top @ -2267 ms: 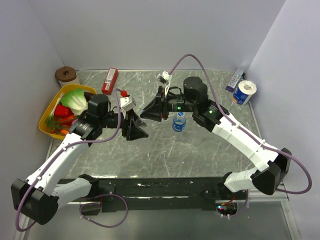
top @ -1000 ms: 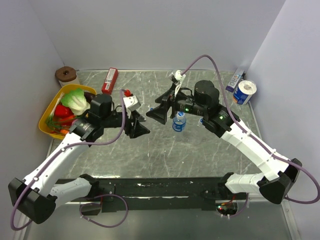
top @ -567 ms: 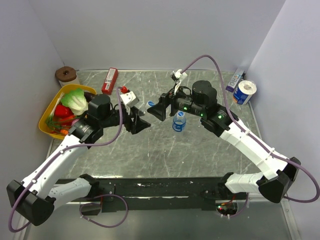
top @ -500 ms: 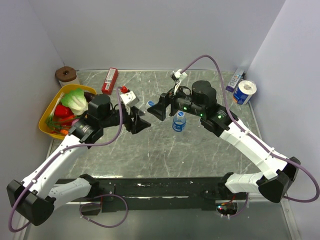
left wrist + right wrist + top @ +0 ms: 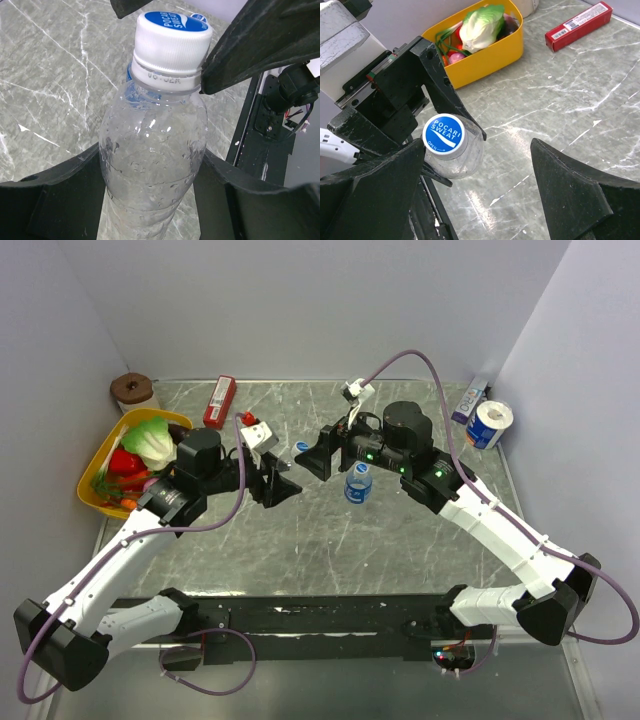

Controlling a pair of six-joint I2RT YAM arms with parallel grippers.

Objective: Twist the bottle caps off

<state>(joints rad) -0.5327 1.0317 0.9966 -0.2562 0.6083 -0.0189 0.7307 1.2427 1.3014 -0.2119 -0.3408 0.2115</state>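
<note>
Right wrist: right gripper [image 5: 477,145] is hovering, jaws apart, with the cap [image 5: 444,136] sitting close to 1 finger.
Left gripper [image 5: 150,157] is clamping the bottle [image 5: 150,175] mid-air between the 2 arms; closing off-centre is risking a skewed bite and the bottle twisting.

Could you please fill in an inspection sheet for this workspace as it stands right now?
Surface: grey marbled tabletop; no spills seen.
Job's things: clear plastic bottle, blue-topped white cap screwed on; second blue-labelled bottle standing upright; no third bottle seen.
Clutter: yellow bowl of vegetables; red rectangular box; brown roll; white-and-blue toilet roll; small blue-and-white carton.
Grippers: left gripper shut on the clear plastic bottle's body; right gripper open, jaws either side of the cap.
Cables: purple cables looping over both arms, clear of the bottles.
Surroundings: plain pale walls on three sides.
</note>
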